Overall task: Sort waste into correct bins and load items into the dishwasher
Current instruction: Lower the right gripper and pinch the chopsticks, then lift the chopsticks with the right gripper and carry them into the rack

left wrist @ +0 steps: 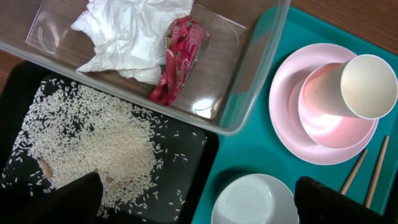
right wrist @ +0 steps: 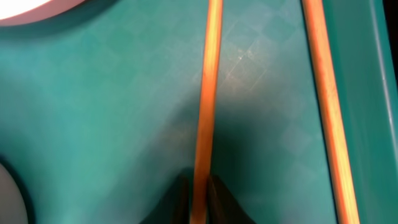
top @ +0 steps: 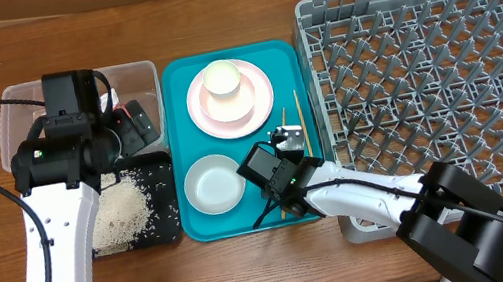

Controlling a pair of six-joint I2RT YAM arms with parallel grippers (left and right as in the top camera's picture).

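The right gripper (right wrist: pixel 199 190) has its jaws closed narrowly on one chopstick (right wrist: pixel 207 93), with a dark fingertip against each side near its middle. The second chopstick (right wrist: pixel 323 112) lies free just beside it, toward 3 o'clock. Both lie flat along the 3 o'clock side of the teal tray (top: pixel 186 136), which is probably why the pinch comes in low and from above. The grey dish rack (top: pixel 436 91) stands just beside the tray at 3 o'clock, so the carry looks short. The thin stick could slip between the pegs unless it is laid across them. The waste appears sorted. The crumpled napkin (left wrist: pixel 130 31) and red wrapper (left wrist: pixel 180 59) lie in the clear tub (left wrist: pixel 249 81) at 10 o'clock on the wooden surface (top: pixel 210 6). The rice grains (left wrist: pixel 93 143) are spread in the black tray (left wrist: pixel 198 155) at 8 o'clock. The left gripper (left wrist: pixel 199 180) hangs over the edge where tub and tray meet, jaws wide apart and holding nothing. On the teal tray, the pink plate (top: pixel 260 99) carries the white cup (top: pixel 221 77) at 12 o'clock, and the white bowl (top: pixel 214 183) sits at 7 o'clock. None of these is loaded yet.
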